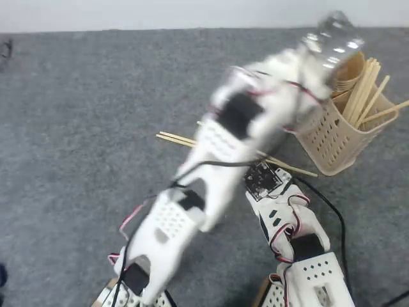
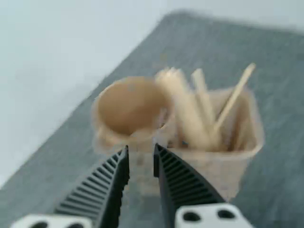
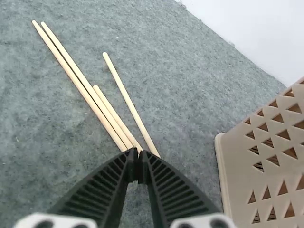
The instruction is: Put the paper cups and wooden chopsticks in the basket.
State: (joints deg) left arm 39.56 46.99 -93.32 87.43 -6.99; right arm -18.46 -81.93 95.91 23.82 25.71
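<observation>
Left gripper [image 2: 141, 156] hovers over the basket [image 2: 228, 166], jaws slightly parted and empty, as if for dropping; a paper cup [image 2: 128, 102] and stored chopsticks [image 2: 190, 114] stand inside; right gripper [image 3: 138, 164], clenched, sits over loose chopsticks [image 3: 81, 81] on the grey mat [image 3: 47, 156], probably the next to collect

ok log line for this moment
left hand over basket | paper cups, chopsticks inside | right hand shut by loose chopsticks on carpet

A grey, felt-like surface [image 1: 77, 128] lies under soft, even light; beyond its far edge stands a plain pale wall [image 1: 160, 13].
</observation>
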